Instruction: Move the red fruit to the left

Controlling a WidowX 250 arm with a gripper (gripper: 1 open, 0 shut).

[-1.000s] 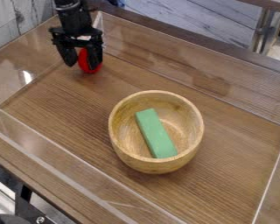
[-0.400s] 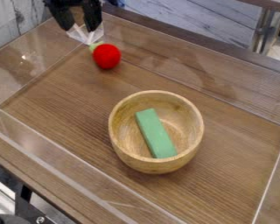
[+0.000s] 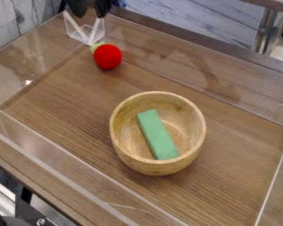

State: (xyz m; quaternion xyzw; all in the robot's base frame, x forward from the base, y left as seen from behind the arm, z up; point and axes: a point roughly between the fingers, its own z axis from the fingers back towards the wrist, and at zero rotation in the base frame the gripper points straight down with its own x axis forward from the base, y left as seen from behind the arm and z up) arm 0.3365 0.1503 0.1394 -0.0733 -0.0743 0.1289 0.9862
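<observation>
Leave fruit (image 3: pixel 107 56) loose on table (image 3: pixel 56 119), far left beyond bowl (image 3: pixel 113 132). Lift gripper (image 3: pixel 85 35), parted and empty just above-left, straight up to avoid setting it rolling.

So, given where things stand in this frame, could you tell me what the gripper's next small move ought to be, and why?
Probably keep lifting clear and stop there. The red fruit lies free on the table, well left of the wooden bowl, and the gripper is above it at the frame's top edge, holding nothing. The placement looks finished, so no regrasp seems needed.
</observation>
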